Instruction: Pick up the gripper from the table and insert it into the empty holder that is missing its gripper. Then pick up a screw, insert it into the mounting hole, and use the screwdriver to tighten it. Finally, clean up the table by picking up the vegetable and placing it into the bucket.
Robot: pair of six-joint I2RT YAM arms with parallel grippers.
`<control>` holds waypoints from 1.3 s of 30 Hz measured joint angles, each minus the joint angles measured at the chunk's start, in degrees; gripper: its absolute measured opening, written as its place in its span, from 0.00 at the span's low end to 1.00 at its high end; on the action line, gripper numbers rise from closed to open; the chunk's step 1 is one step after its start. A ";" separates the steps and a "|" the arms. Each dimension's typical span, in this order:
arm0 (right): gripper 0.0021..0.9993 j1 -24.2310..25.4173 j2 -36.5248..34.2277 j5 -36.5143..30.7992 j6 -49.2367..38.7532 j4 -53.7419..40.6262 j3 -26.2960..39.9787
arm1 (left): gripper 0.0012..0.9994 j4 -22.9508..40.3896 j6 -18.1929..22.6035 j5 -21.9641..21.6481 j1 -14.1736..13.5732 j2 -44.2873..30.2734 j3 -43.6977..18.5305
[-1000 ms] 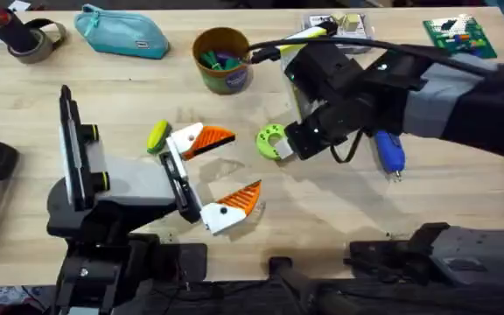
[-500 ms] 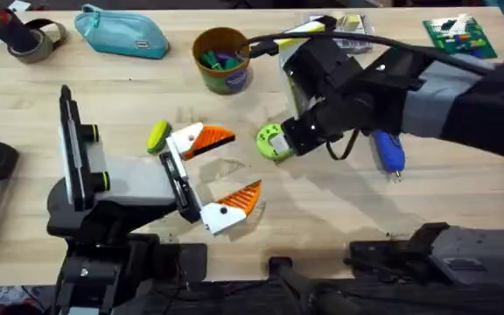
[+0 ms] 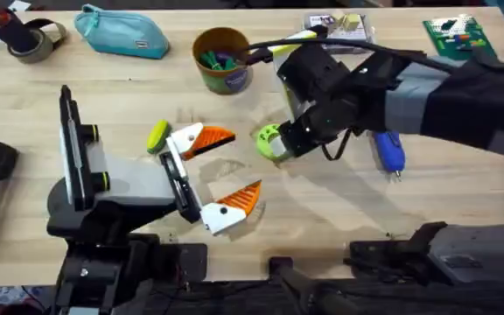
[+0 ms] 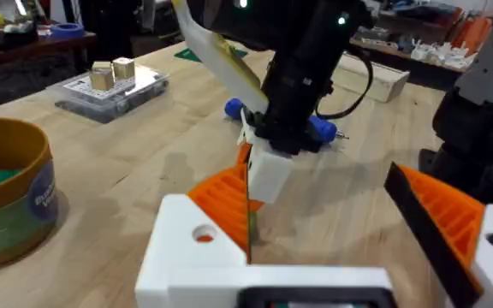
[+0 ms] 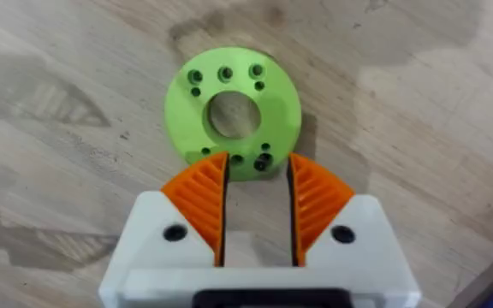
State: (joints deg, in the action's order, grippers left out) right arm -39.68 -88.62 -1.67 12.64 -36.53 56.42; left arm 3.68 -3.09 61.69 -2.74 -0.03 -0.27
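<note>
Far left of your overhead view: a tape roll (image 3: pixel 33 40) and a teal zip pouch (image 3: pixel 122 31) lie along the back of the table (image 3: pixel 339 206).

Left arm: your left end effector (image 3: pixel 218 175) sits well above the table, fingers spread wide, one orange pad by the vegetable, the other nearer you. Nothing is between them.

The vegetable (image 3: pixel 157 136), yellow-green and oblong, lies on the table just beside the farther finger of the left end effector; touching or not, cannot tell.

The bucket (image 3: pixel 222 59) stands upright behind, tan with a green band, small coloured bits inside. In the left wrist view it shows at the edge (image 4: pixel 8 192).

Centre: the gripper (image 3: pixel 269 141), a lime-green ring, lies flat on the table. The right wrist view gives it plainly (image 5: pixel 232 114): round centre hole, small holes round the face.

Your right end effector (image 5: pixel 258 198) is down at the ring's near edge, the orange pads (image 5: pixel 202 195) a narrow gap apart, their tips at or just over the rim. Whether they pinch the rim, cannot tell. In the overhead view the right arm reaches in from the right and covers part of the ring.

Right of that: the screwdriver (image 3: pixel 389 151), bright blue, lies on the table partly under the right arm, bit pointing toward you.

Back right: a clear box (image 3: pixel 339 23) with small blocks, and a green board (image 3: pixel 458 36) near the far corner.
</note>
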 joint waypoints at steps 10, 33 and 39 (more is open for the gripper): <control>0.39 0.00 0.00 0.00 0.00 0.06 0.00 | 0.99 0.00 0.00 0.02 0.00 0.00 0.00; 0.37 0.00 0.00 0.00 0.00 0.15 0.00 | 0.99 0.00 0.00 0.00 0.00 -0.01 0.00; 0.36 0.00 0.00 0.00 0.00 0.15 0.00 | 0.99 0.00 0.00 0.02 0.00 0.00 0.00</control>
State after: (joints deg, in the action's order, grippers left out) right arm -39.68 -88.62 -1.67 12.64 -36.38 56.42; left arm 3.68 -3.09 61.71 -2.74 -0.03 -0.27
